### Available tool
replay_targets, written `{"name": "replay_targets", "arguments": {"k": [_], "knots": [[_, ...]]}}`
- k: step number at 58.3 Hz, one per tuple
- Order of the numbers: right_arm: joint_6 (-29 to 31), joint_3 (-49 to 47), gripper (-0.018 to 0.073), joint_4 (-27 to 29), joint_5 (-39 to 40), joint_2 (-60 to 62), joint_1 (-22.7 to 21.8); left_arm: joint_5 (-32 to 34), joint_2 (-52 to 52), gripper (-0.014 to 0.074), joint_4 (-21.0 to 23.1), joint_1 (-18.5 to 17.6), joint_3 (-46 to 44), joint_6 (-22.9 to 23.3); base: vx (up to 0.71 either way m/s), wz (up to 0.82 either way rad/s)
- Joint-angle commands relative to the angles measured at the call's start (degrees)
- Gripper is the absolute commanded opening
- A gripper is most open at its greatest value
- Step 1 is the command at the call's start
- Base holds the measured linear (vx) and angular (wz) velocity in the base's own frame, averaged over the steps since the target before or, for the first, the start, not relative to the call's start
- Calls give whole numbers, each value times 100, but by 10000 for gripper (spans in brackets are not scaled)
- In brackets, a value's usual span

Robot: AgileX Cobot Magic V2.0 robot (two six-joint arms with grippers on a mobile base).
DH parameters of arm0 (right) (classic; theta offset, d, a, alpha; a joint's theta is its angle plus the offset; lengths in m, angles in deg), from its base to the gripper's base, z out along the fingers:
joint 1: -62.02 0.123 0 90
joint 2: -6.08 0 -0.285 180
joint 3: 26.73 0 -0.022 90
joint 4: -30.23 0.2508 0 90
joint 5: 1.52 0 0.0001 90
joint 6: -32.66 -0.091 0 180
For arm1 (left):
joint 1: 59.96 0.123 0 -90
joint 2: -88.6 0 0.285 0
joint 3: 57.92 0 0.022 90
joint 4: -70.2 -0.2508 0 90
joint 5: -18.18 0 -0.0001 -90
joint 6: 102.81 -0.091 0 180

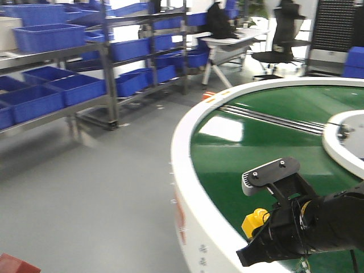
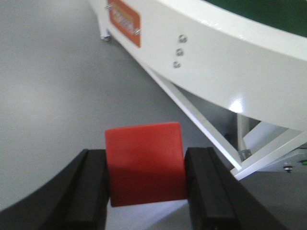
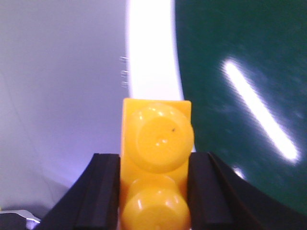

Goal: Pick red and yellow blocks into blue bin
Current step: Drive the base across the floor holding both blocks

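My left gripper point(image 2: 146, 160) is shut on the red cube point(image 2: 145, 167), which sits squarely between both black fingers, above grey floor beside the round table's white rim point(image 2: 230, 57). A red patch at the bottom left corner of the front view point(image 1: 16, 264) looks like that cube. My right gripper point(image 3: 154, 165) is shut on the yellow two-stud brick point(image 3: 156, 143), held over the table's white rim point(image 3: 151, 57). In the front view the right gripper point(image 1: 257, 228) holds the yellow brick point(image 1: 254, 220) at the rim's near edge. I cannot tell which blue crate is the task's bin.
A large round table with a white rim point(image 1: 187, 187) and green top point(image 1: 273, 114) fills the right. Metal racks with several blue bins point(image 1: 48, 35) stand at the left and back. Grey floor point(image 1: 114, 187) lies between. A desk and office chair point(image 1: 284, 34) stand behind.
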Motion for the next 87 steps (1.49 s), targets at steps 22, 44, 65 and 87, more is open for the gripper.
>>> {"name": "replay_targets", "arguments": {"k": [22, 44, 65, 87], "knots": [[21, -155, 225, -82, 335, 186, -14, 353, -52, 288, 159, -25, -138, -1, -8, 50], [21, -155, 225, -82, 335, 186, -14, 353, -52, 288, 159, -25, -138, -1, -6, 44], [21, -155, 225, -82, 335, 186, -14, 353, -52, 288, 159, -25, -138, -1, -5, 33], [21, -155, 225, -76, 181, 198, -14, 315, -81, 288, 159, -25, -138, -1, 4, 16]]}}
